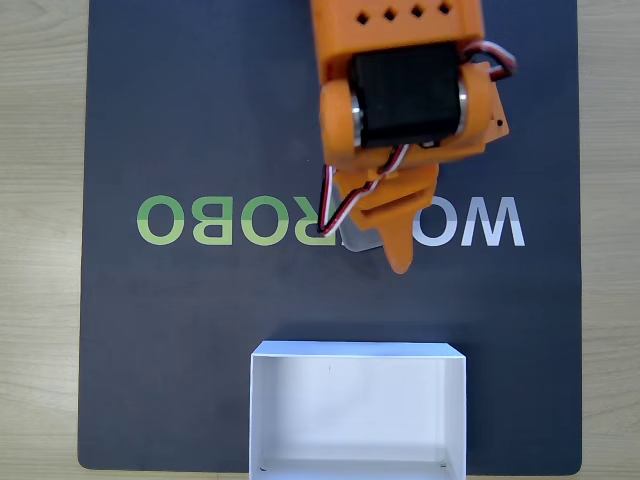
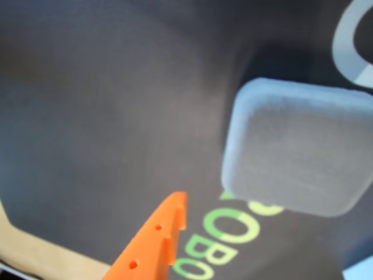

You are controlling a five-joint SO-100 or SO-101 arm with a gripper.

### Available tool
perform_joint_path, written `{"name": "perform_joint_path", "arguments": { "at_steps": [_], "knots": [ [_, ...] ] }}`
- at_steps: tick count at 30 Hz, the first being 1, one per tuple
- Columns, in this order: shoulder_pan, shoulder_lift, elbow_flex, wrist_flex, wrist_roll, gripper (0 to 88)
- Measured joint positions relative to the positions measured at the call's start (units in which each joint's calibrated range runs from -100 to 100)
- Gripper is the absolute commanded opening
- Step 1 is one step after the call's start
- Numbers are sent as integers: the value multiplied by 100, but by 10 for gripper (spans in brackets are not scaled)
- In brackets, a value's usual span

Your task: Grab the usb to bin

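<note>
The grey usb [image 2: 298,149] rests on the dark mat [image 1: 200,330], below the orange fingers [image 1: 385,240]; they are open, not clenched on it. The white bin [image 1: 357,350] lies nearer the fixed view's lower edge, well apart.

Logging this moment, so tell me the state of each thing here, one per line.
grey pad: plain face showing, at the gripper, not held
white box: open on top, nothing inside
gripper: over the dark mat, open
</note>
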Motion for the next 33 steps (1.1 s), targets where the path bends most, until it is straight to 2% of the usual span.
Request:
{"name": "perform_joint_path", "arguments": {
  "at_steps": [13,27,30,33],
  "knots": [
    [9,379,877,-1397,26,500],
    [-9,546,877,-1345,10,496],
    [-9,546,877,-1345,10,432],
    [-9,546,877,-1345,10,320]
  ]
}}
